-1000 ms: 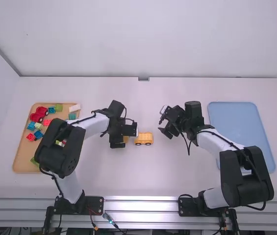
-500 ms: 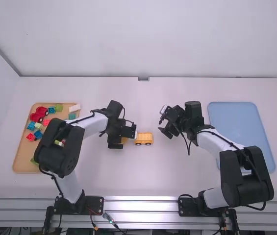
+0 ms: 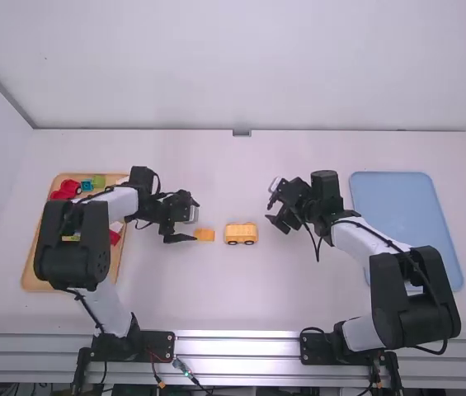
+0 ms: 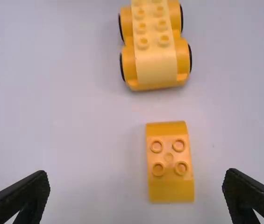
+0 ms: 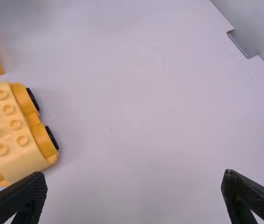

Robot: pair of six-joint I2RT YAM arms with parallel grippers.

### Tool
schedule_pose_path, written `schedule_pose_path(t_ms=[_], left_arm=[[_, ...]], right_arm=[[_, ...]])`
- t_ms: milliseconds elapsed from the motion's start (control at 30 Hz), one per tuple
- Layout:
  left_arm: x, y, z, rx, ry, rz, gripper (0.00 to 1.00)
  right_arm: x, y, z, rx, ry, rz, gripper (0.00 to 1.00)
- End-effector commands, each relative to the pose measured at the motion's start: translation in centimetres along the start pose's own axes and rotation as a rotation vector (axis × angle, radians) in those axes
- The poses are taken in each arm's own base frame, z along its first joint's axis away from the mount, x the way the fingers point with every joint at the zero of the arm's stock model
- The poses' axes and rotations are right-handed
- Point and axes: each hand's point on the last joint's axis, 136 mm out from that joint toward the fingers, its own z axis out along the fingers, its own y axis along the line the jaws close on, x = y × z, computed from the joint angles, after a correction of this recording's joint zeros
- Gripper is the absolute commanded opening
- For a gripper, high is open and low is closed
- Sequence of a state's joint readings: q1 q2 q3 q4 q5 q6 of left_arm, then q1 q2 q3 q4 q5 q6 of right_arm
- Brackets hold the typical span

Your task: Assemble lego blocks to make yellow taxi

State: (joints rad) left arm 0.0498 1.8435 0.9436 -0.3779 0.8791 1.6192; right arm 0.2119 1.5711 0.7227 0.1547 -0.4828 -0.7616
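Note:
My left gripper (image 3: 185, 223) is open just left of a small orange-yellow block (image 3: 204, 235) on the table. In the left wrist view my left gripper (image 4: 136, 193) has its fingers wide apart, and the block (image 4: 170, 184) with studs up lies between and beyond them. The yellow wheeled car base (image 3: 241, 234) stands right of the block, apart from it; it also shows in the left wrist view as a studded car base (image 4: 156, 65). My right gripper (image 3: 275, 221) is right of the car base, and the right wrist view shows this gripper (image 5: 134, 193) open and holding nothing.
A wooden tray (image 3: 38, 268) at the left holds several coloured blocks and a red wheeled piece (image 3: 66, 190); the left arm reaches over it. A blue tray (image 3: 399, 206) lies at the right, partly behind the right arm.
My left gripper has moved left from above the small block, which is now uncovered on the table. The right arm and the car base have kept still.

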Motion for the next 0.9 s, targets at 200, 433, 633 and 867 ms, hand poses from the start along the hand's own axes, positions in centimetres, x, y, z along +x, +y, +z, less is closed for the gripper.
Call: schedule_pose_path(t_ms=[200, 433, 633, 867], left_arm=[[-1.3, -0.8, 1.9, -0.093, -0.211, -0.089, 0.99], [0.4, -0.8, 3.2, -0.038, -0.216, -0.199, 0.99], [0.3, -2.1, 2.8, 0.053, -0.202, -0.146, 0.99], [1.8, -2.3, 3.7, 0.034, -0.128, -0.156, 0.99]], right_arm=[[-2.0, -0.5, -0.5, -0.004, -0.065, -0.021, 0.99], [-2.1, -0.6, -0.5, 0.002, -0.069, -0.026, 0.99], [-2.1, -0.6, -0.5, 0.002, -0.07, -0.026, 0.99], [-2.3, -0.7, -0.5, 0.005, -0.074, -0.03, 0.99]])
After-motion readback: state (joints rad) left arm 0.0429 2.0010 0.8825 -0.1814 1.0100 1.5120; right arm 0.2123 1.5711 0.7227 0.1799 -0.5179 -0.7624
